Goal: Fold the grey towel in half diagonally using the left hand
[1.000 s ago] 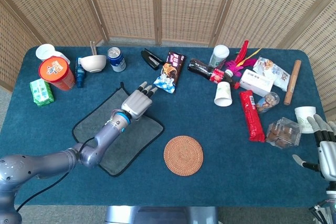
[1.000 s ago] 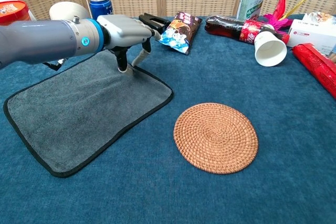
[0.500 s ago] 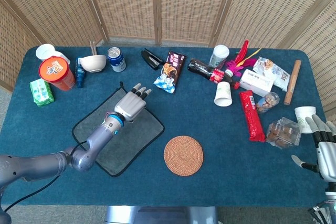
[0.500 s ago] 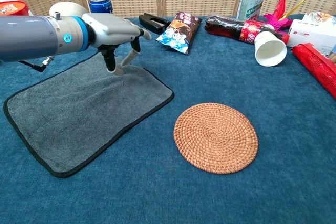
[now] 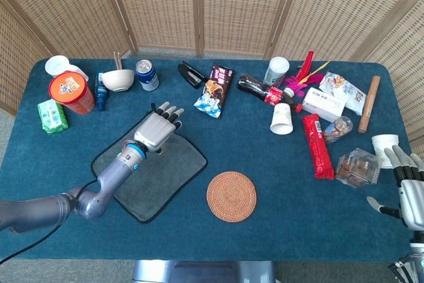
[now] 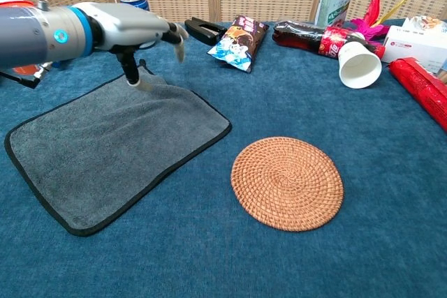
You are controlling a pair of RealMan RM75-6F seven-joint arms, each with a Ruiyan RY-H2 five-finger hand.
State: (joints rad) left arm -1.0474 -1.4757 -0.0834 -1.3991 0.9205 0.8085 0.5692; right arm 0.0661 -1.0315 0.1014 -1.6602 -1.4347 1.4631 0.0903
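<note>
While the grey towel (image 6: 115, 148) lay flat at left of frame, the left hand (image 6: 136, 29) hovered over its far corner. Its fingers were spread, holding nothing. The right hand (image 5: 407, 187), lower right, was also spread wide.

A counter (image 5: 66, 164) covered in dark blue cloth carries everything. A grey towel (image 5: 162, 170) lies flat on its left half, with a round woven mat (image 5: 231, 195) just to its right. Along the far edge sit an orange tub (image 5: 71, 92), a white bowl (image 5: 117, 79), a blue can (image 5: 146, 74) and a snack bag (image 5: 214, 89). To the right lie a tipped paper cup (image 5: 281, 118), a long red packet (image 5: 317, 146) and a wooden rolling pin (image 5: 369, 103).
</note>
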